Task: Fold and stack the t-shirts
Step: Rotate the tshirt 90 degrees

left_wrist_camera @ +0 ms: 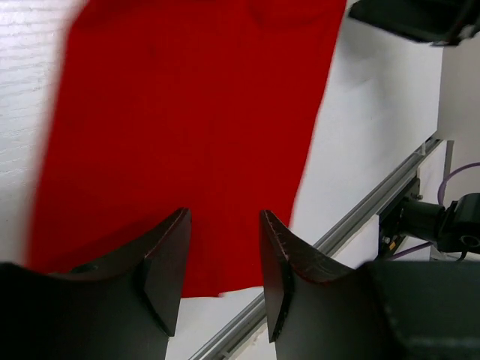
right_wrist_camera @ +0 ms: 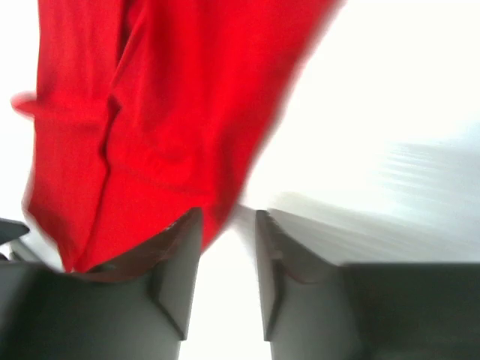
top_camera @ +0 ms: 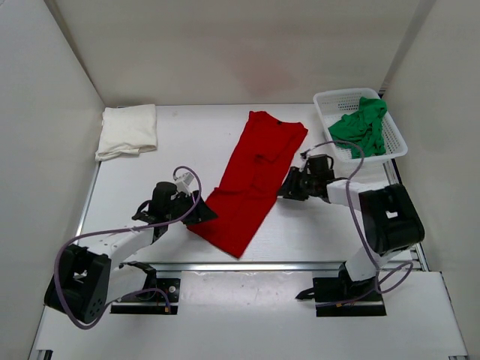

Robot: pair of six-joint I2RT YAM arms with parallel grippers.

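Nearest the arms, the left gripper (left_wrist_camera: pixel 223 219) sits over the near-left edge of the red t-shirt (top_camera: pixel 251 180). Its fingers are spread apart with nothing pinched, and the cloth lies flat under the gap. That shirt's a long folded strip running diagonally up the middle of the worktop (top_camera: pixel 172 154), with its near end close to the front edge. A bit further back, the right gripper (right_wrist_camera: pixel 229 219) is at the shirt's right edge, fingers parted too, cloth just beside one finger and bare worktop in the gap. In the far-left corner is the cream-white t-shirt (top_camera: pixel 127 129), folded. In the far-right corner, the green t-shirt (top_camera: pixel 365 124) is crumpled in a white basket (top_camera: pixel 324 101).
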